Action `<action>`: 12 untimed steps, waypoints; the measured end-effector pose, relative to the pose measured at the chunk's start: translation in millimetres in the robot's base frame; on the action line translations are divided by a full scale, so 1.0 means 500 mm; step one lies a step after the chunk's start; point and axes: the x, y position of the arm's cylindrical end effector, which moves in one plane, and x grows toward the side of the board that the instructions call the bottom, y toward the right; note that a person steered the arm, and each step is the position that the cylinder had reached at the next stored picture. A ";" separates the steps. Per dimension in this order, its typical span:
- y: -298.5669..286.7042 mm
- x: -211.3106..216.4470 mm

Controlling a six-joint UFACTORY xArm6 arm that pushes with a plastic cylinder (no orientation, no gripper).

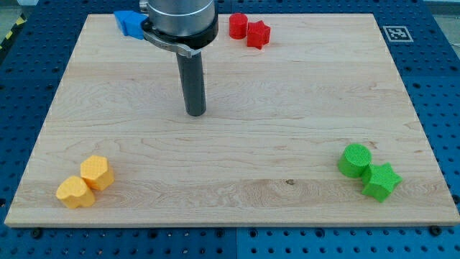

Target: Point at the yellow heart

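Note:
The yellow heart [75,193] lies near the board's bottom left corner. It touches a yellow pentagon-like block [96,172] just above and to its right. My tip [195,113] rests on the board in the upper middle, far above and to the right of both yellow blocks and touching no block. The rod rises from it to the arm's metal flange at the view's top.
Blue blocks [130,23] sit at the top left, partly hidden behind the arm. A red cylinder [238,25] and a red star [258,34] touch at the top centre. A green cylinder [355,160] and a green star [381,181] touch at the bottom right. The wooden board [287,129] lies on a blue perforated table.

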 end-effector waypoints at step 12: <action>-0.263 0.348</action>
